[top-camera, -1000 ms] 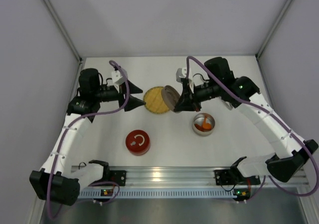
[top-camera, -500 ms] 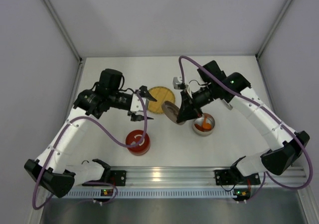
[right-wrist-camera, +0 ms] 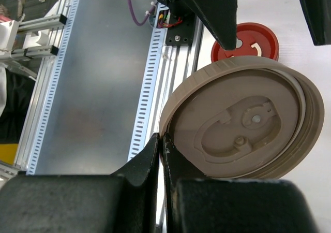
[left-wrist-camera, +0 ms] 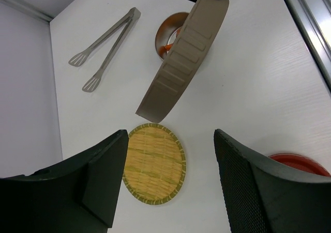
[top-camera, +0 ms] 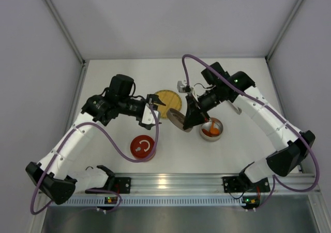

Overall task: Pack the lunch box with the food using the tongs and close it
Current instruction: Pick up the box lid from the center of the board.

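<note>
Right gripper (right-wrist-camera: 162,147) clamps beige lid (right-wrist-camera: 243,124) by rim, now lowered just left of lunch box (top-camera: 221,127) holding food (top-camera: 209,132). Left gripper (left-wrist-camera: 169,140) wide, empty, swung right toward lid (closing near). Tongs (left-wrist-camera: 106,49) idle right of box.

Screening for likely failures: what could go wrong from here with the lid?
1. The right gripper pinches the beige lid only at its rim, tilted; it could slip out.
2. The left gripper, jaws open, sits close to that lid; a bump might knock it loose.
3. The lid hangs beside the tin of food; dropped, it could tip it.
</note>
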`<control>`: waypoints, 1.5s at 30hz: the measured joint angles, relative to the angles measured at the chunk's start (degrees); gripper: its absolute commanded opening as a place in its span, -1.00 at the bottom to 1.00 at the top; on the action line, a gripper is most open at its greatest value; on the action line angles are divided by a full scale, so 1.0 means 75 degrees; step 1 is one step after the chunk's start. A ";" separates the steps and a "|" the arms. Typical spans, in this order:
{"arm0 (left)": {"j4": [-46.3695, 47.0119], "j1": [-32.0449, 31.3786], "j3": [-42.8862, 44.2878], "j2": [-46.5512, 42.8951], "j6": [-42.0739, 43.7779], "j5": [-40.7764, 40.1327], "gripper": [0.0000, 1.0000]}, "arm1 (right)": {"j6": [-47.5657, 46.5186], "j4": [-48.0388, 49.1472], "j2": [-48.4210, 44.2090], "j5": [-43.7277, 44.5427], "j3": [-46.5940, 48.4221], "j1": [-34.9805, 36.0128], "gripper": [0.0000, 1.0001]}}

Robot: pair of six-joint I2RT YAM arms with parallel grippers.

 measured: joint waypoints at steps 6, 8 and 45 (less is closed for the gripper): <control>0.0373 -0.0134 -0.0169 0.0041 -0.0361 0.0006 0.43 | -0.0184 -0.0210 0.0114 -0.0076 0.0073 0.0003 -1.00; 0.0583 -0.0184 -0.0198 0.0108 -0.0624 0.0099 0.43 | -0.0213 -0.0280 0.0122 -0.0102 0.0128 0.0003 -1.00; 0.2124 -0.0959 -0.0778 -0.0152 -0.5135 -0.1953 -1.00 | 0.1749 0.1632 -0.0501 0.0746 0.0632 -0.2643 0.99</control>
